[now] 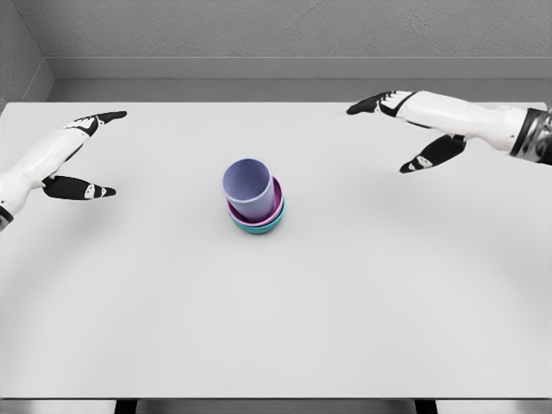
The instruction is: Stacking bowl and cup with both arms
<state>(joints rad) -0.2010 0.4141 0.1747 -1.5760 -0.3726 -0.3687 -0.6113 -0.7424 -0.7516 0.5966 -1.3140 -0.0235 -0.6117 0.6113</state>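
Head view is cropping both forearms at frame edges; lavender cup (250,191) is sitting in pink bowl (278,210), teal bowl (257,228) mostly hidden; left hand (76,155) and right hand (414,129) are spreading fingers, holding nothing.

Light was even and fairly bright, diffuse from overhead, with no glare on the white table (362,310). Only a faint soft shadow sat under the stacked cup (250,191), just right of it. Render was slightly soft and smeared, with no visible distortion toward the table edges.
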